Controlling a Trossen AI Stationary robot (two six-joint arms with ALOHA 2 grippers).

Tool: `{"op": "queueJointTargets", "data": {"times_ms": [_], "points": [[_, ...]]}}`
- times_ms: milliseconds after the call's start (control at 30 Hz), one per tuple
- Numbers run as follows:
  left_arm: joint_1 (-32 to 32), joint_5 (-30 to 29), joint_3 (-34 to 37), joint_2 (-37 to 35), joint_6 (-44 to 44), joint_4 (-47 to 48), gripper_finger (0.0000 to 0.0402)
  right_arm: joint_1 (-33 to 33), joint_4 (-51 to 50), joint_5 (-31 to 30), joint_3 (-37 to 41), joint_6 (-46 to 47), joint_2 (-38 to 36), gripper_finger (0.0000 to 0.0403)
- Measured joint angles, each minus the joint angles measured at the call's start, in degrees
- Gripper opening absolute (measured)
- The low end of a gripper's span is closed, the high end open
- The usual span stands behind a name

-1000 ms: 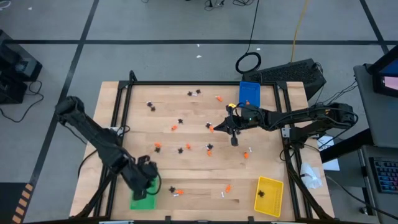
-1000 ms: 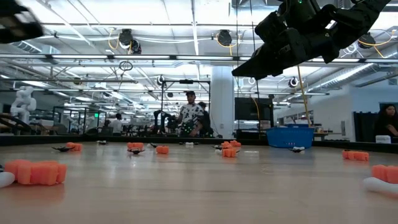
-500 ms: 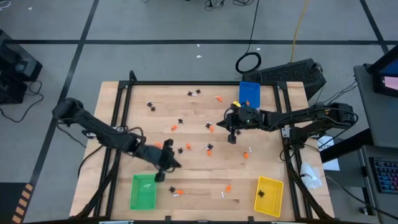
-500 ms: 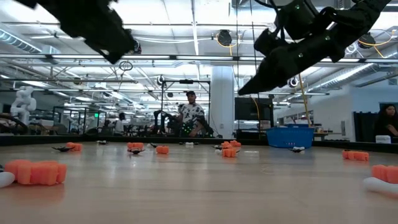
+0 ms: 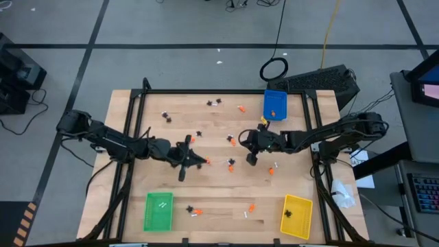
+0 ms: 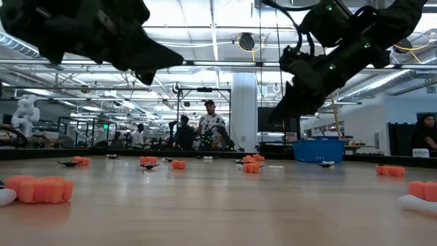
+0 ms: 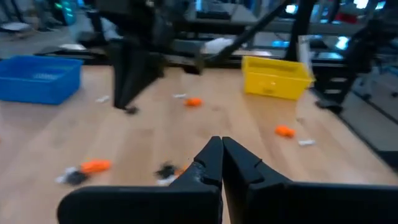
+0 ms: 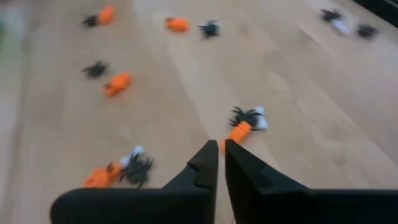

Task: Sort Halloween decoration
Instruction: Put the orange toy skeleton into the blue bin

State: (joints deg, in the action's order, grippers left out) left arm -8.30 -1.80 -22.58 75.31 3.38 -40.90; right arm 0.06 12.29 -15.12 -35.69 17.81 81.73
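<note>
Both arms hang over the middle of the tabletop (image 5: 288,180). The left tool (image 5: 184,162), fingers pressed together on nothing, hovers with an orange lump (image 5: 208,162) just beyond its tip. The right tool (image 5: 251,157) shows a bare slit between its fingers, a lump-and-spider cluster (image 8: 244,124) just ahead. The decorations lie scattered around both, presumably awaiting sorting into the green tray (image 5: 158,211), yellow tray (image 5: 296,215) and blue tray (image 5: 275,104).

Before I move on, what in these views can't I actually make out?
- Green tray contents: high view, too small to tell apart.
- Yellow tray: high view, one dark speck, kind unclear.
- Left tool: left wrist view, tips together; any trinket between them hidden.
- Blue tray interior: low view, wall hides it.
</note>
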Motion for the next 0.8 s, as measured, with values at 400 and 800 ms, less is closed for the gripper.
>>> {"op": "queueJointTargets", "data": {"times_ms": [400, 800], "points": [[8.8, 1.7, 0.6, 0.0, -2.4, -0.4, 0.0003, 0.8, -9.2, -7.8, -11.9, 15.5, 13.4, 0.0149], [8.9, 2.2, 0.5, 0.0, -2.2, -0.8, 0.0003, -0.3, -24.7, -10.6, -26.4, 19.2, 25.6, 0.0159]]}}
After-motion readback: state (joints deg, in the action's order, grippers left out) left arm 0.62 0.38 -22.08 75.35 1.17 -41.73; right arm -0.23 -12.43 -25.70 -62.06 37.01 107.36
